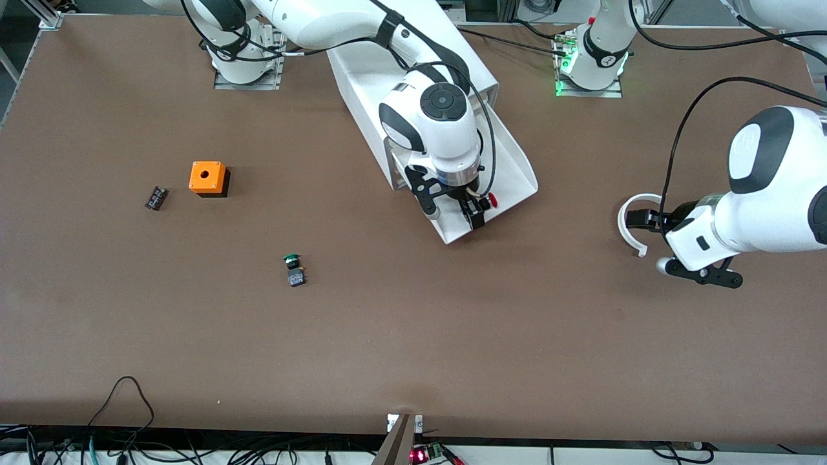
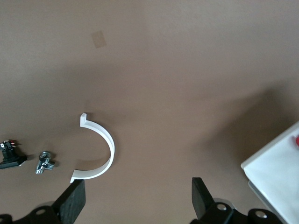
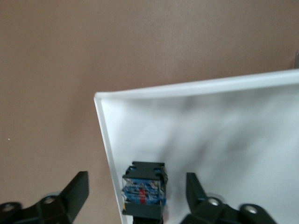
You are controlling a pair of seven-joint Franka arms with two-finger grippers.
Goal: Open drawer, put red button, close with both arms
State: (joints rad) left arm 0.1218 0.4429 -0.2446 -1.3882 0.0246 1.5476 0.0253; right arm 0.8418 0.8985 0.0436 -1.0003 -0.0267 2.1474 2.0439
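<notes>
Drawer open, red button lying in it between right gripper's spread jaws. Left gripper waits over tabletop, jaws apart. Left: closing with both.

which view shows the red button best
The right wrist view: the red button lies in the open drawer, with space on both sides, between the right pincer fingers. The front view shows only its red cap beside that pincer. The left wrist view shows just a red speck at the drawer's edge.
</notes>
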